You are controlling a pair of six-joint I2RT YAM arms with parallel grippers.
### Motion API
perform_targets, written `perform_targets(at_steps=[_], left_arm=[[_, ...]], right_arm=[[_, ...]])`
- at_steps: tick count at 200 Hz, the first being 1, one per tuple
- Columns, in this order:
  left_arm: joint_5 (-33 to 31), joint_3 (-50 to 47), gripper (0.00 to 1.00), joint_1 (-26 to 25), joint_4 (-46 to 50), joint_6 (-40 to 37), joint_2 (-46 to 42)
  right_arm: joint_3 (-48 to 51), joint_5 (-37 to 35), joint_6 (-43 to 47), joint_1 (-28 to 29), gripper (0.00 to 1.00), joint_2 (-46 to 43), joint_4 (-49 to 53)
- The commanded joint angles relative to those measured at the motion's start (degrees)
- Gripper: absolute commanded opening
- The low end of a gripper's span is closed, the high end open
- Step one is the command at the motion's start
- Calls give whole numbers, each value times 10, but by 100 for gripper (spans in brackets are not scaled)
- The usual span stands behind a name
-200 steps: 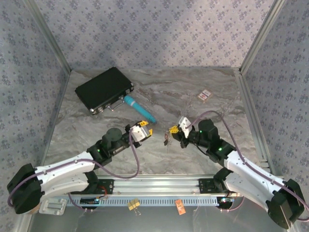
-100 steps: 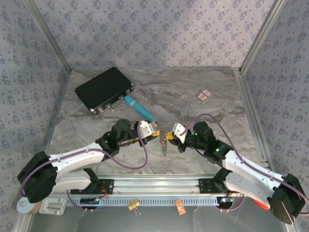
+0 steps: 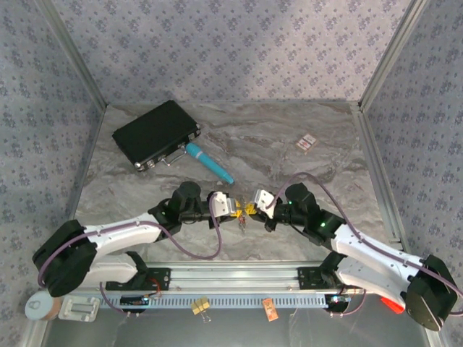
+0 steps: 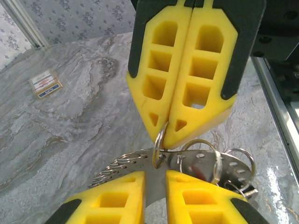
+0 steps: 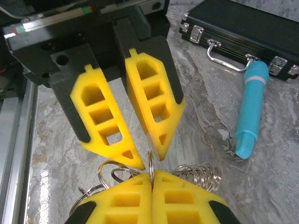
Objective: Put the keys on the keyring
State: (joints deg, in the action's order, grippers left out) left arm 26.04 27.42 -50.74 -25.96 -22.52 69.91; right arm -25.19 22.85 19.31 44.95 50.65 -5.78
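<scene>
a: the grey veined marble tabletop (image 4: 70,130), what's over it?
b: my right gripper (image 4: 166,134) is clamped on the thin metal keyring (image 4: 158,145). my left gripper (image 4: 156,179) gapes unloaded just before it, other rings (image 4: 219,163) bunched beneath.

The keys (image 3: 244,216) are too small to distinguish.

You log per kind, counted now | hands: 2, left hand (image 3: 233,211) and right hand (image 3: 252,210) | keyring (image 3: 244,215): 1, its metal rings too tangled to number | black case (image 3: 155,134): 1 | teal tool (image 3: 210,163): 1 | card (image 3: 307,142): 1 | binder clip (image 3: 200,306): 1 | orange tag (image 3: 270,309): 1 | bench (image 3: 289,173): 1
</scene>
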Motion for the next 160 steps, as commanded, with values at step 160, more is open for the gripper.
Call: perform_targets(at_steps=[160], left_arm=[[35, -10, 20, -3, -22, -13, -12]], right_arm=[[-4, 1, 50, 24, 0, 29, 16]])
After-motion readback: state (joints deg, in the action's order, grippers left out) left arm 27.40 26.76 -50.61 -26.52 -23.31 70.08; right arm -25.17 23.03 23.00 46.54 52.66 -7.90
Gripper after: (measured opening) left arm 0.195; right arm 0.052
